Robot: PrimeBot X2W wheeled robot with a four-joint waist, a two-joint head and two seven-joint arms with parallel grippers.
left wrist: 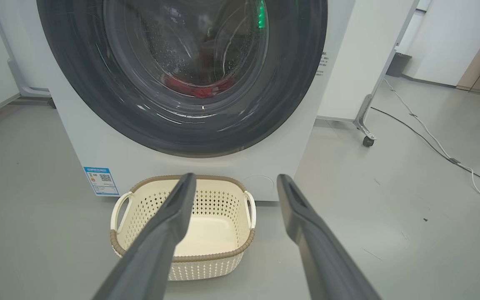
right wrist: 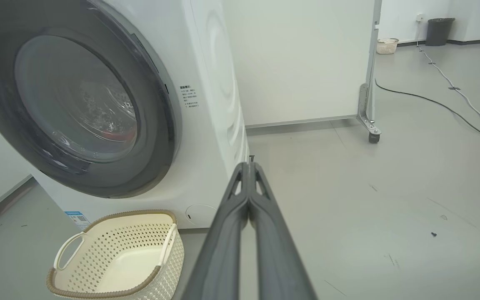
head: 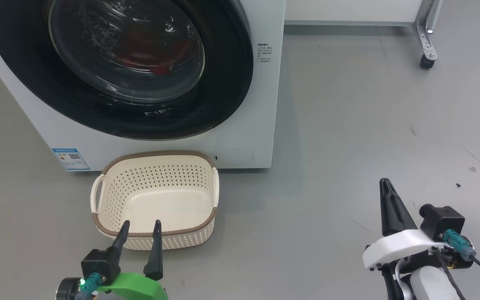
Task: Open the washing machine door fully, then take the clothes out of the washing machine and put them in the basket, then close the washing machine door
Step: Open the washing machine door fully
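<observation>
The white washing machine (head: pixel 261 104) stands on the grey floor (head: pixel 348 125); its black-rimmed door (head: pixel 123 54) lies shut against the front; the cream basket (head: pixel 156 155) sits empty on the floor just before the machine, below the door; the red clothes (head: pixel 156 62) show dimly through the glass, inside the drum; the left gripper (head: pixel 141 223) hovers at the basket's near rim, fingers spread; the right gripper (head: pixel 385 181) hangs well apart to the right, fingers pressed together on nothing.

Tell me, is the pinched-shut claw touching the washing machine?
Apart. The head view shows bare grey floor between the right gripper and the washing machine.
</observation>
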